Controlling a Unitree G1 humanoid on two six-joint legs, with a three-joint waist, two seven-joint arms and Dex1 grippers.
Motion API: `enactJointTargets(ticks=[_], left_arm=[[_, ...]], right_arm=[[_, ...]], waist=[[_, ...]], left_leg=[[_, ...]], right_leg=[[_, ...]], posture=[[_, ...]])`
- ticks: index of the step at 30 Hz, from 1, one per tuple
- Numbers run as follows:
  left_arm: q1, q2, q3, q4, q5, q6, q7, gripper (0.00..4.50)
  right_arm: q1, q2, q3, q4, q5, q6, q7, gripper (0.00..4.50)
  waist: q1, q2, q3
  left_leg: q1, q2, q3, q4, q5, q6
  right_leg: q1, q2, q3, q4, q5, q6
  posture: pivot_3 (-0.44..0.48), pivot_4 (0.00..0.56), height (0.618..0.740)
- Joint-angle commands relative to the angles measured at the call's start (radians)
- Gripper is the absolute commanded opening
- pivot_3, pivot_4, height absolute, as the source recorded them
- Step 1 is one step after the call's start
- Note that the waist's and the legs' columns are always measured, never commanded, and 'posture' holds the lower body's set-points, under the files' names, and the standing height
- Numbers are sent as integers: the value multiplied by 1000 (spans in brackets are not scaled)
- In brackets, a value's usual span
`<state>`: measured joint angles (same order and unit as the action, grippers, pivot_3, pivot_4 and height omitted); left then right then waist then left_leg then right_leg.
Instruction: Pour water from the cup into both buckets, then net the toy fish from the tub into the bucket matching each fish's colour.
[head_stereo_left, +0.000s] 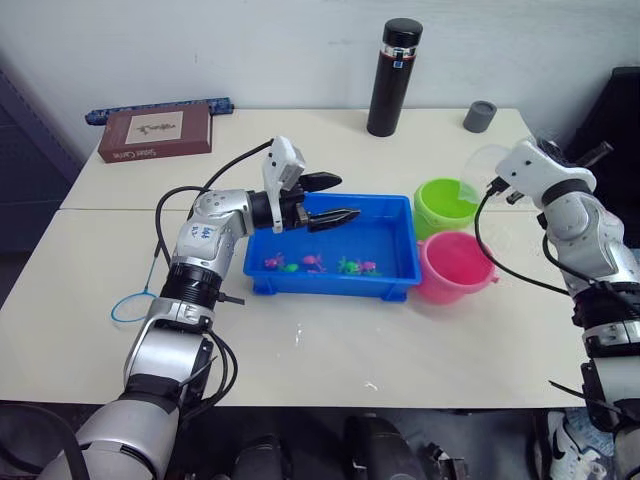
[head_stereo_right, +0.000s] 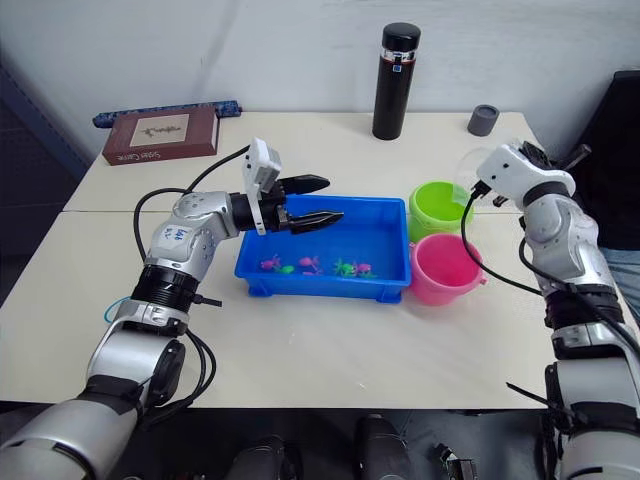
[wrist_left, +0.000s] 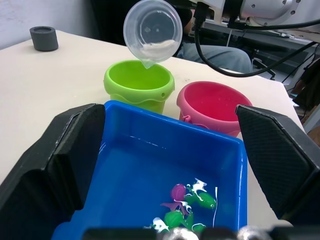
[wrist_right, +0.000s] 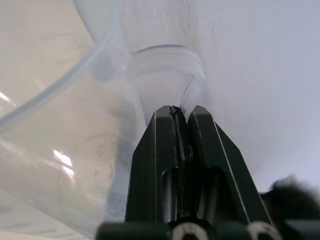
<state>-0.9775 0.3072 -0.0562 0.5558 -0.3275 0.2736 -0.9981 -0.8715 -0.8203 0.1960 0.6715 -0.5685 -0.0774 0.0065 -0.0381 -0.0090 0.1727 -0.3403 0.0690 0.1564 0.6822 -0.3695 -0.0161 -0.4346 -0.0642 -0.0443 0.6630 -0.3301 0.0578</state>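
The right hand (wrist_right: 176, 114), pinched on the cup (wrist_left: 152, 31), tips water into the green bucket (wrist_left: 139, 85); the pink bucket (wrist_left: 214, 106) and fish (wrist_left: 176, 192) wait.

A pale cream table (head_stereo_left: 330, 330), seemingly two tops pushed together along a seam, carries everything; near its middle sits the blue tub (head_stereo_left: 385, 283), with the lime green bucket (head_stereo_left: 441, 205) and the pink bucket (head_stereo_left: 455, 268) just beside the tub's right end, the green one farther back; at the far edge stand a tall black flask (head_stereo_left: 394, 77) and a small grey cap (head_stereo_left: 480, 116); at the far left lies a dark red book (head_stereo_left: 156, 132); the net (head_stereo_left: 131, 305) lies near the left edge.
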Motion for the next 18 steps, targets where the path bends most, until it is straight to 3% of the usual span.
enactJointTargets(ticks=[1,9,18], left_arm=[[-13,3,20,-32,-2,-9,-3,4500],[-10,1,23,-36,-3,-8,-1,4500],[-5,-7,24,-43,-8,-5,-7,4500]], right_arm=[[-45,-40,38,9,-87,-68,-65,18],[-78,-83,136,11,-260,-147,-170,18],[-56,-92,144,-42,-329,-170,-198,18]], waist=[[-2,0,0],[-12,0,0],[-19,0,0]], left_leg=[[0,0,0,0,0,0],[-6,-1,3,1,0,0],[-8,-1,2,2,1,0]], right_leg=[[0,0,0,0,0,0],[-9,1,2,6,0,0],[-10,1,1,6,0,0]], posture=[[0,150,740],[0,150,740],[0,150,740]])
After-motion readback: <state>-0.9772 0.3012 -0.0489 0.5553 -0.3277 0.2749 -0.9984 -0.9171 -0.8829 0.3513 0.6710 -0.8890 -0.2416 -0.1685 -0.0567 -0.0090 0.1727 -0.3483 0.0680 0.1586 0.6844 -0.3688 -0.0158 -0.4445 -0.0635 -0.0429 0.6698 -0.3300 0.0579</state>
